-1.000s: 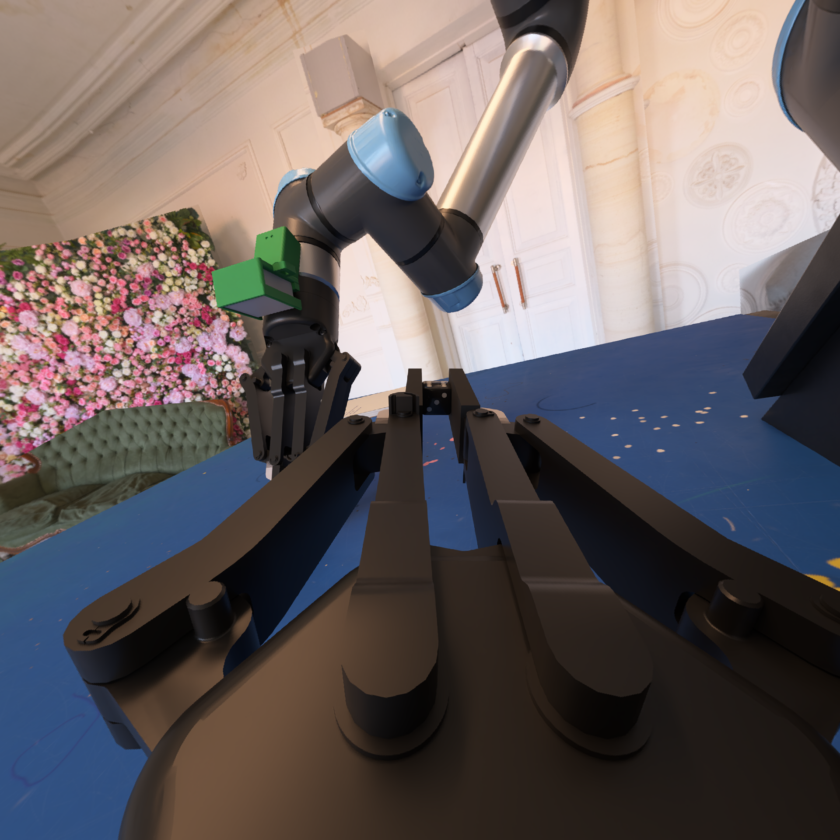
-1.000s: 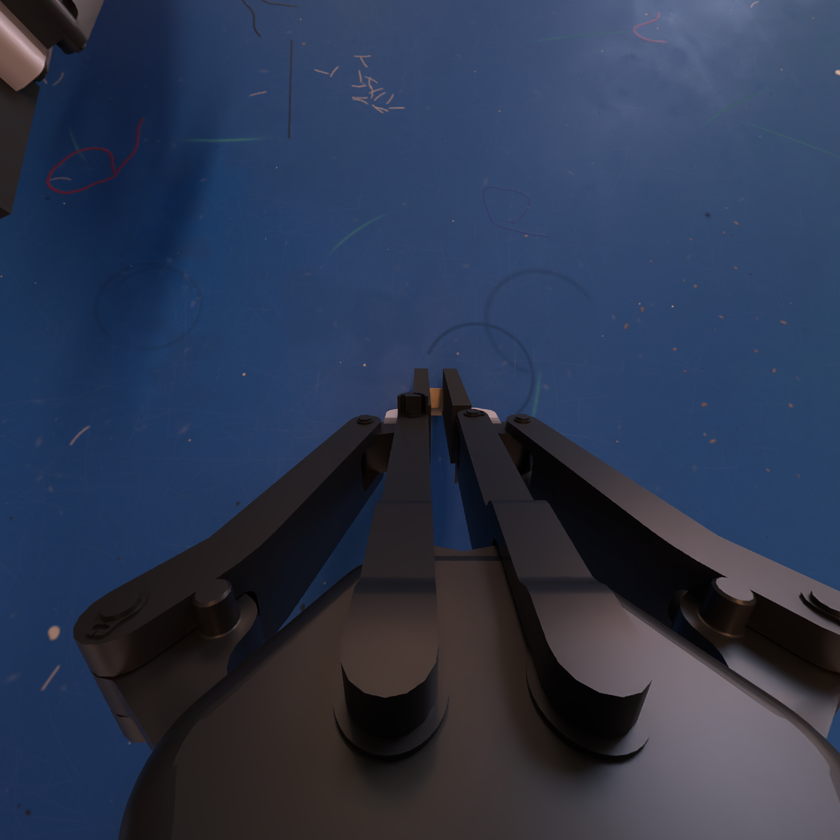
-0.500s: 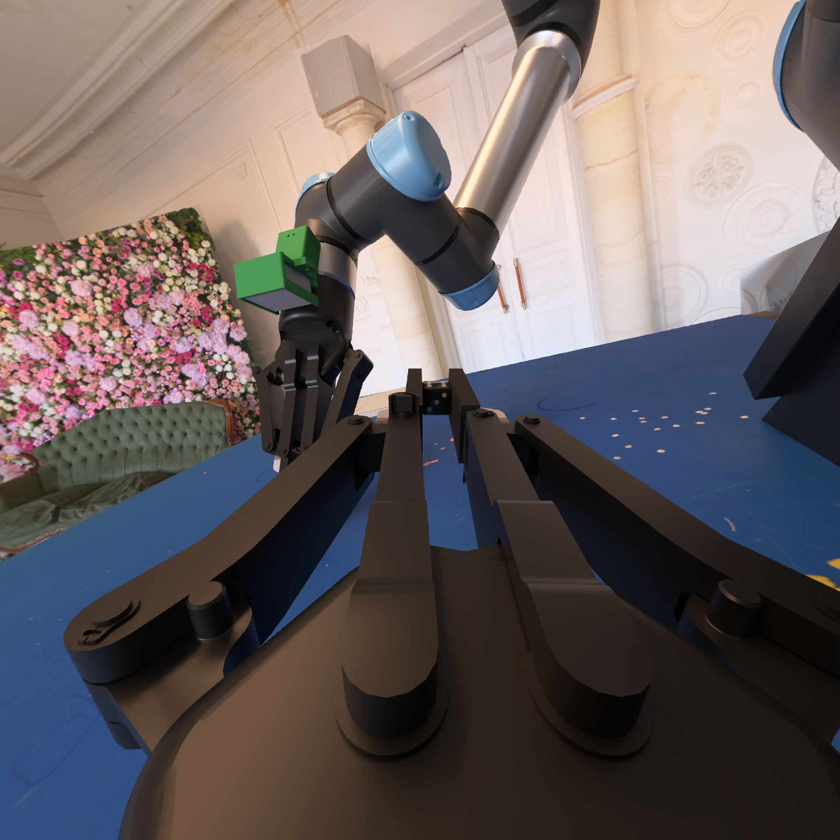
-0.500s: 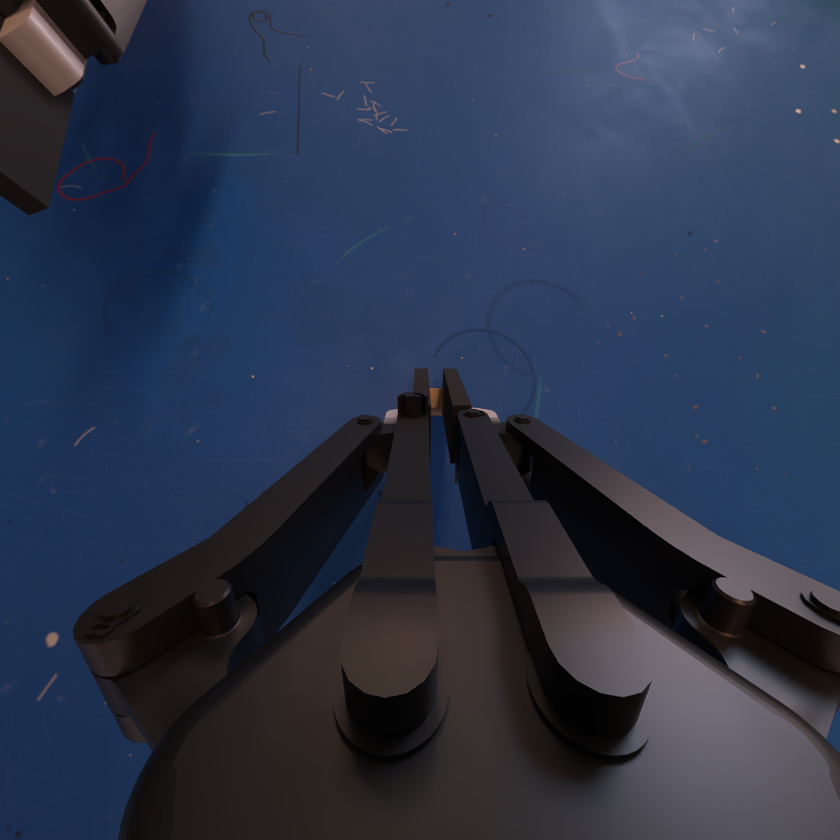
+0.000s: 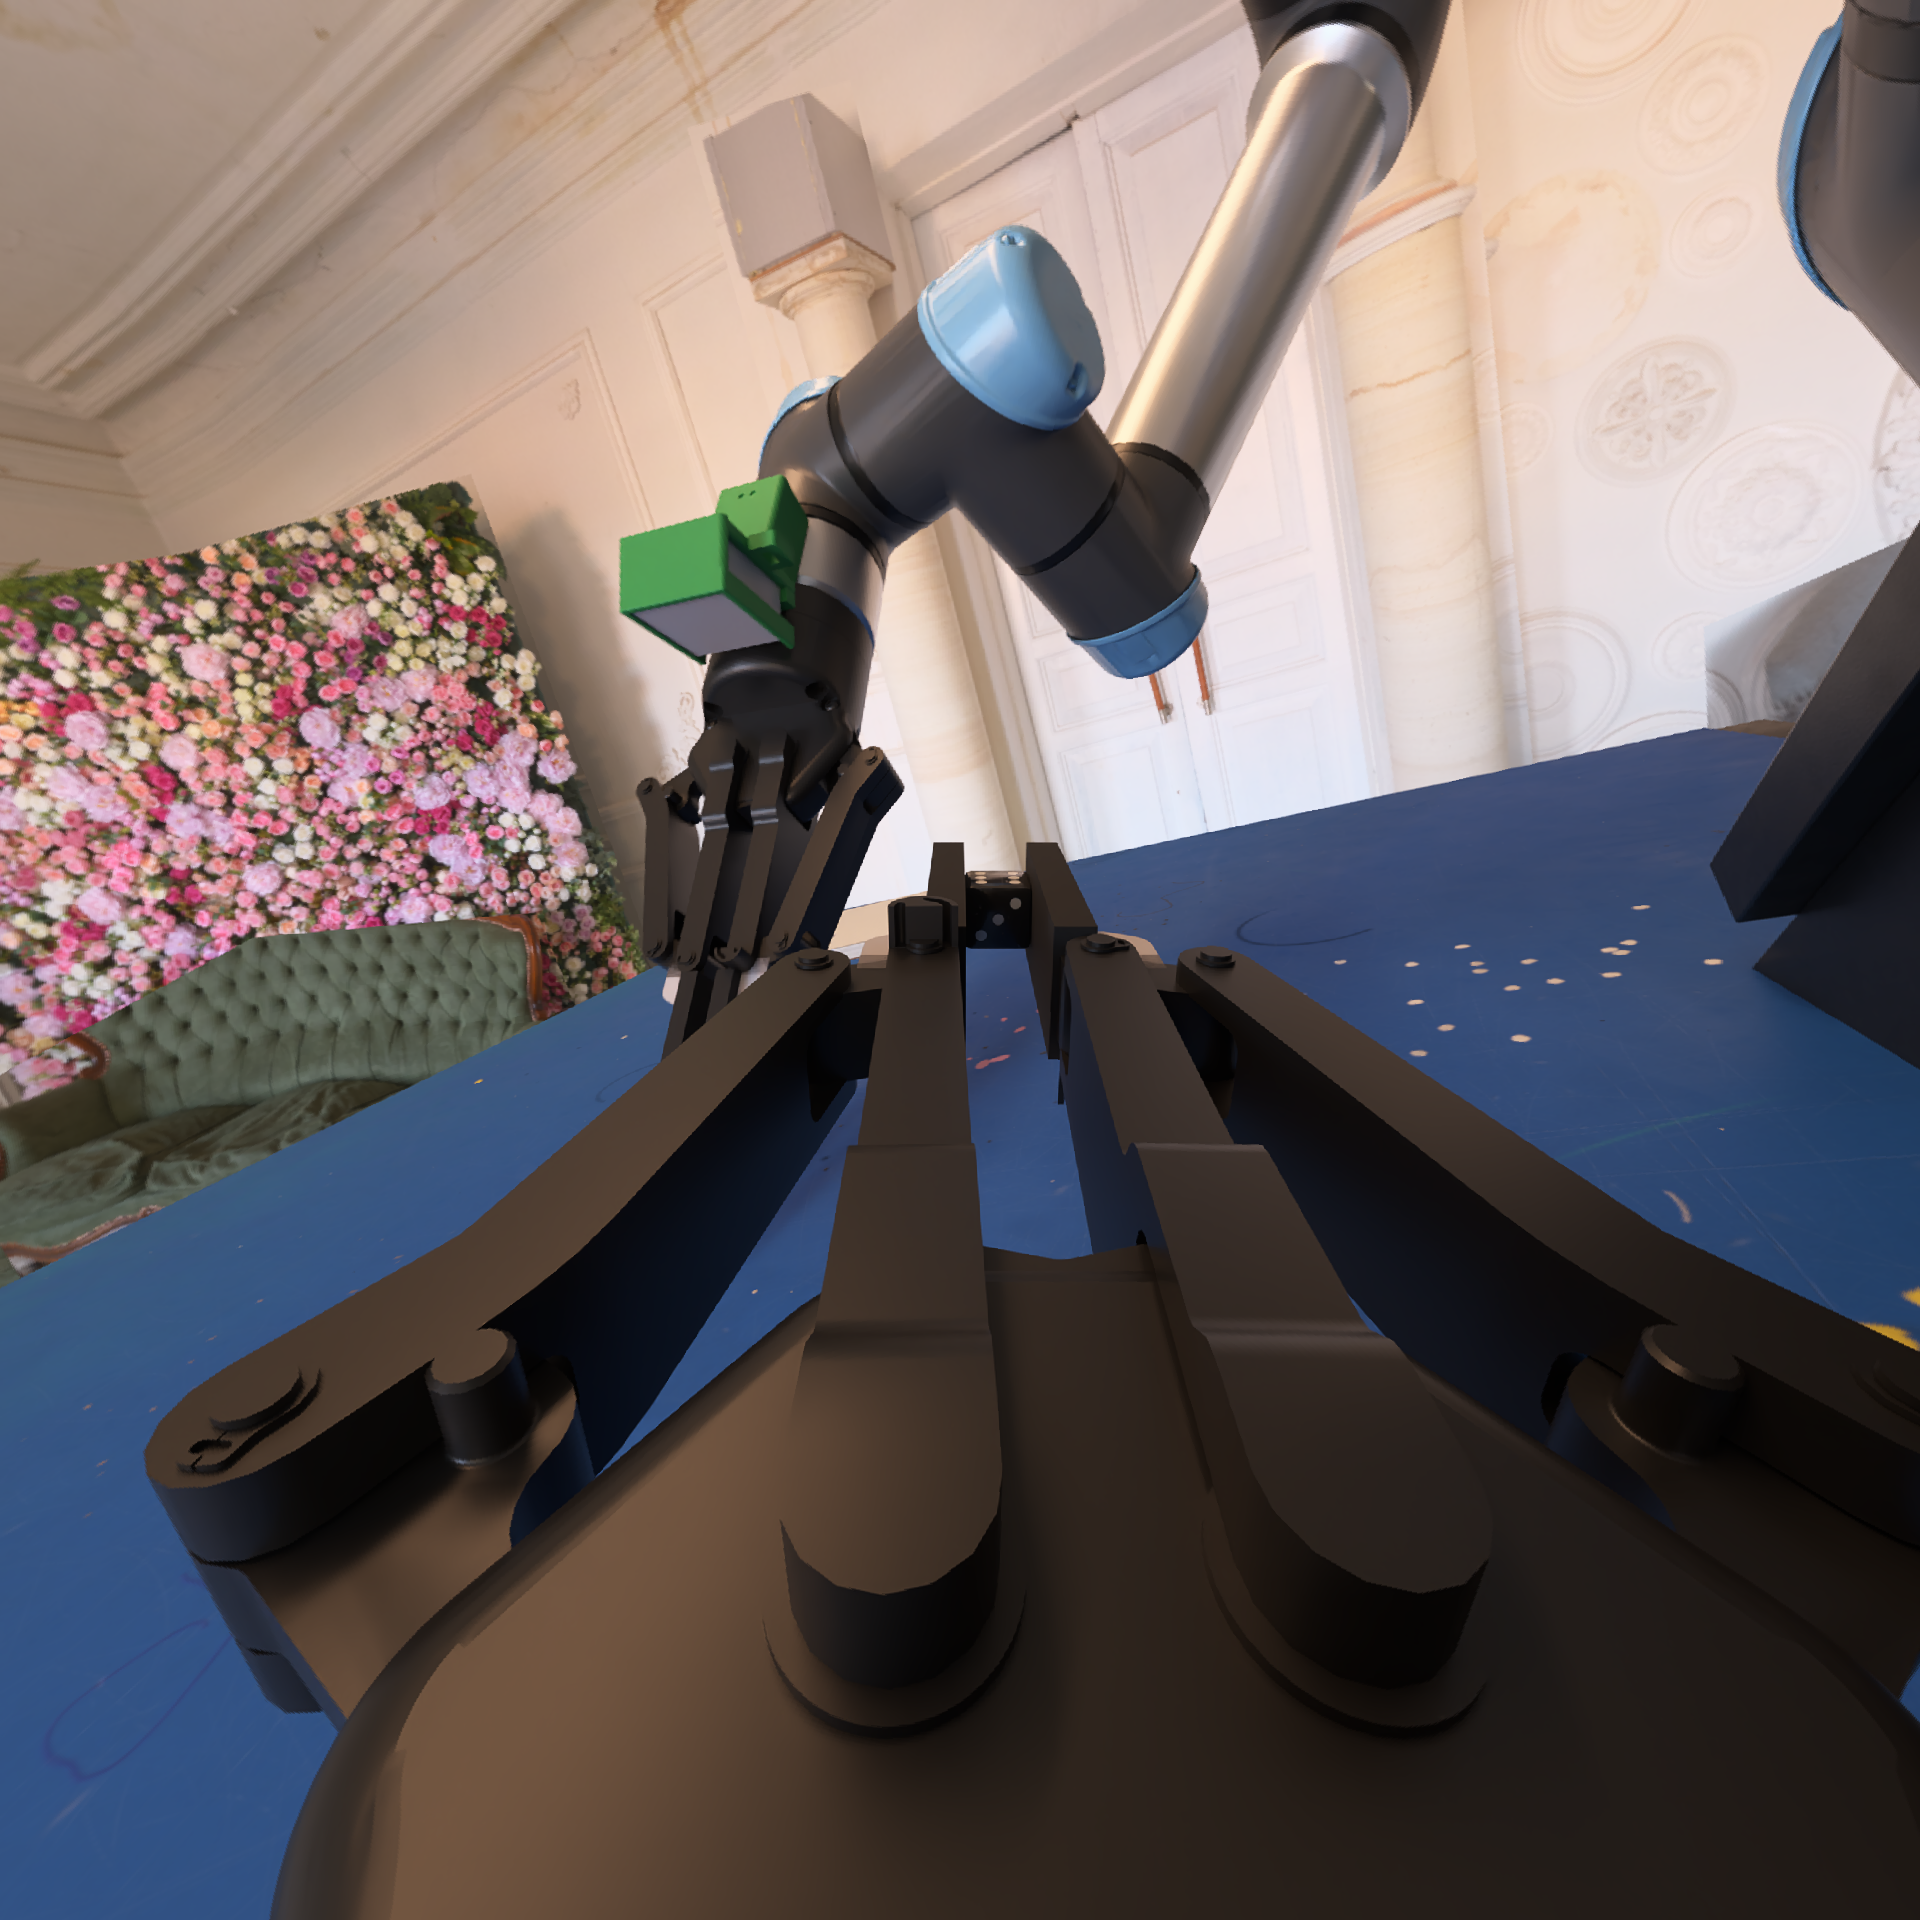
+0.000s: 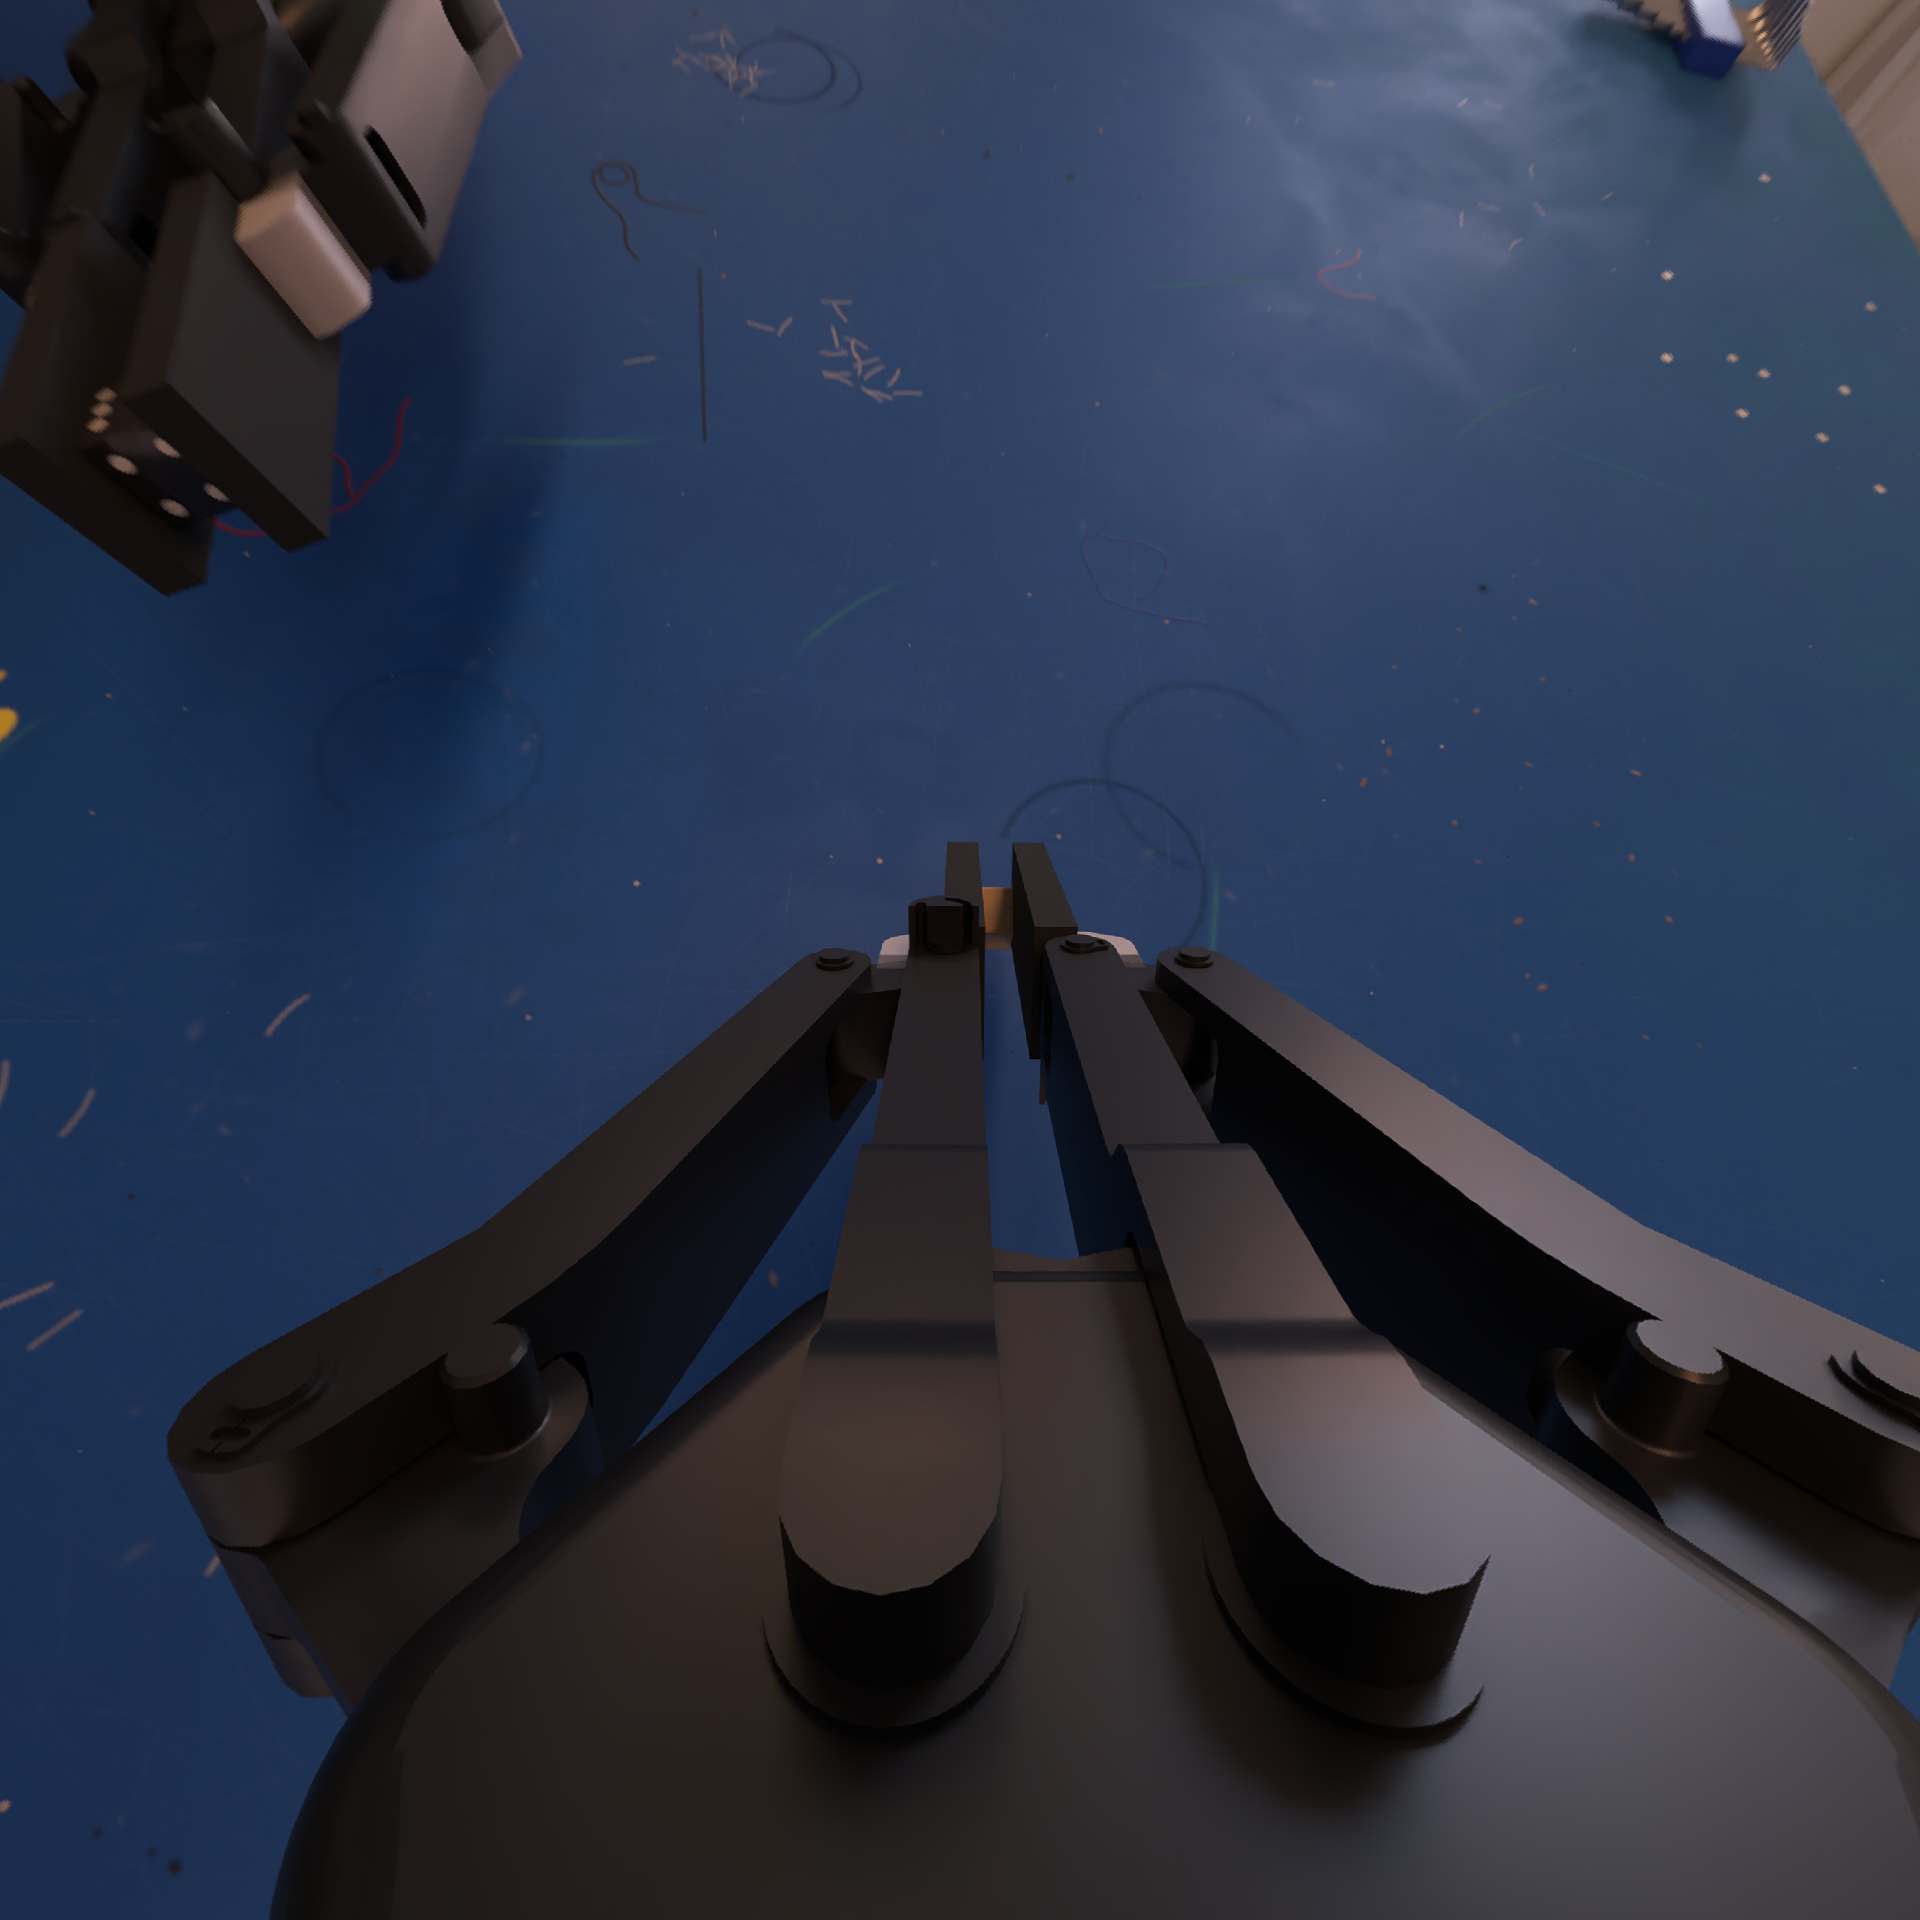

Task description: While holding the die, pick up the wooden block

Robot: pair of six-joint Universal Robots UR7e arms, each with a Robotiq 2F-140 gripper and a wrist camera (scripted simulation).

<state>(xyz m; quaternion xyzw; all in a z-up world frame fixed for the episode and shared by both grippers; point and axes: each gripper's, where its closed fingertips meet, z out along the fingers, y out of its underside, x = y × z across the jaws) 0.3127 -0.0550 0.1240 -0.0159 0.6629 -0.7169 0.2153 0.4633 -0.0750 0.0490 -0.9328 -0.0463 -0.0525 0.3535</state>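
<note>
left gripper [image 5: 997, 894] is narrow, pinching the black die [image 5: 997, 910] with pale pips right at its fingertips; the die sits well above the blue table [image 5: 1455, 1039], nothing under it. same pair shows from outside in the right wrist view, top left: left gripper [image 6: 156, 478] with the die [image 6: 156, 468] clamped at the fingertips.

right gripper [image 6: 997, 894] is narrow too, closed on the wooden block [image 6: 997, 910], a small tan piece between the fingertips, mostly hidden by the fingers, so its shape cannot be told.

what changed: over the last second the right gripper has risen. in the left wrist view the right arm [image 5: 987, 457] and its green wrist camera box [image 5: 707, 582] sit higher and further right than a second ago. in the right wrist view the table marks have shrunk and slid down, more table shows, including a small blue thing [image 6: 1709, 31] at the far top edge, and the left gripper has come much further into frame. the tan block kept its place between the fingers through all three moments. the left wrist view's own grip looks unchanged.

judgement: block is off the table and travelling with the gripper, die not dropped, so both conditions look met; the task reads as basically done, just the lift finishing. risk is the thin fingertip hold on the block slipping.
</note>
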